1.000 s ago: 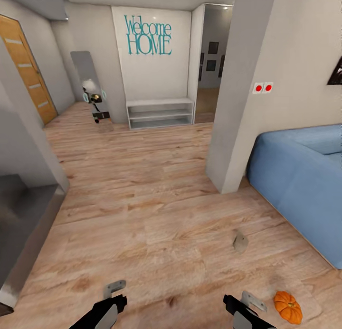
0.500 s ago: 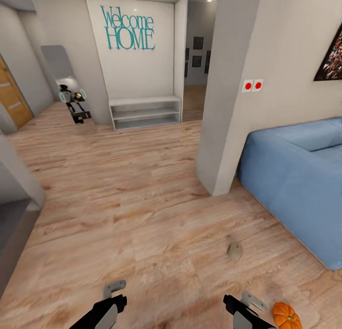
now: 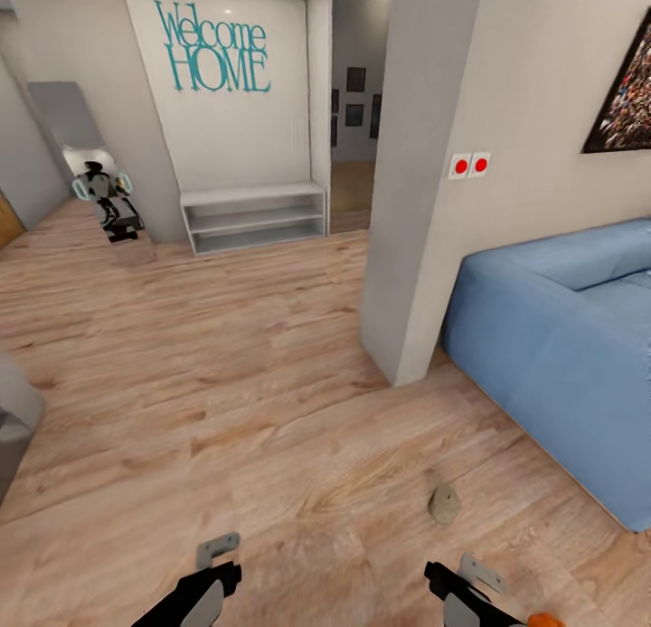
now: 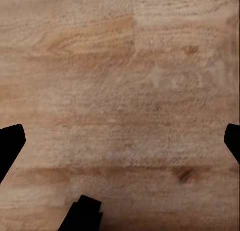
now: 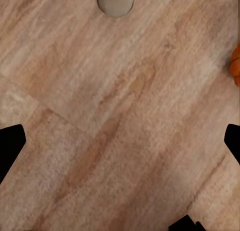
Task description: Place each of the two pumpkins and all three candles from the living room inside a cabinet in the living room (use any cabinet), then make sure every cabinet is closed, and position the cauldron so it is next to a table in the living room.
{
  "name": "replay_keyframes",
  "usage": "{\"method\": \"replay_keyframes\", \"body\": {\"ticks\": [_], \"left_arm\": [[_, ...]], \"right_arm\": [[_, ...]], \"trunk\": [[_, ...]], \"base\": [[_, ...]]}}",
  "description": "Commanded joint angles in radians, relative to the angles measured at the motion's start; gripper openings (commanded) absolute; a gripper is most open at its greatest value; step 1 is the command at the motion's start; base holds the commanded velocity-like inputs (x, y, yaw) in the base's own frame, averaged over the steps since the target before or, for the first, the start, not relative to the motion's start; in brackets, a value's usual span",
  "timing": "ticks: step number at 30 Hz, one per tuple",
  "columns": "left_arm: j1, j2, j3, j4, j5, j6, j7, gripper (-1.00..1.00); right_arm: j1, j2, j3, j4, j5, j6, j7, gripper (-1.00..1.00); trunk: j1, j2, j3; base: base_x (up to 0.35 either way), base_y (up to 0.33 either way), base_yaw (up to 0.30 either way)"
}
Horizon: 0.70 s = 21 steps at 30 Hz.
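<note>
From the head camera, wood floor [image 3: 226,356] runs to a white shelf [image 3: 253,215] under teal "Welcome HOME" lettering [image 3: 215,48]; a blue sofa [image 3: 561,337] sits right. Both grippers, left [image 3: 217,555] and right [image 3: 466,577], hang low and empty. A pumpkin [image 3: 545,620] peeks beside the right one; a small grey candle [image 3: 443,503] lies ahead.

Left wrist: fingers [image 4: 11,143] spread wide over bare floor.

Right wrist: fingers [image 5: 10,141] spread wide, with candle [image 5: 115,1] and pumpkin [image 5: 235,63] at the picture's edges.

A home: blue sofa [image 3: 561,356], "Welcome HOME" wall lettering [image 3: 215,48], wood floor [image 3: 226,383].
</note>
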<state>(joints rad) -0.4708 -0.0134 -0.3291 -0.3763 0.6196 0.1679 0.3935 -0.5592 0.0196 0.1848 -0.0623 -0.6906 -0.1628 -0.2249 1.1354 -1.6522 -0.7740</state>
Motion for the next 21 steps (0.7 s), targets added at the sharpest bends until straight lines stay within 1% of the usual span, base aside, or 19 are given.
{"method": "replay_keyframes", "body": {"ticks": [1,6,18,21], "left_arm": [[0.000,0.001,-0.008,-0.003,0.006,0.004,0.008,1.00],[0.000,0.001,-0.008,-0.003,0.006,0.004,0.008,1.00],[0.000,0.001,-0.008,-0.003,0.006,0.004,0.008,1.00],[0.000,0.001,-0.008,-0.003,0.006,0.005,0.008,1.00]], "right_arm": [[-0.001,0.000,0.009,0.000,-0.009,-0.003,-0.004,1.00],[-0.001,0.000,0.009,0.000,-0.008,-0.003,-0.004,1.00],[-0.001,0.000,0.009,0.000,-0.008,-0.003,-0.004,1.00],[-0.001,0.000,0.009,0.000,-0.008,-0.003,-0.004,1.00]], "trunk": [[0.001,0.000,-0.001],[0.001,0.000,-0.001],[0.001,0.000,-0.001],[0.001,0.000,-0.001]], "base": [[0.340,0.000,-0.250],[0.340,0.000,-0.088],[0.340,0.000,-0.008],[0.340,0.000,-0.164]]}}
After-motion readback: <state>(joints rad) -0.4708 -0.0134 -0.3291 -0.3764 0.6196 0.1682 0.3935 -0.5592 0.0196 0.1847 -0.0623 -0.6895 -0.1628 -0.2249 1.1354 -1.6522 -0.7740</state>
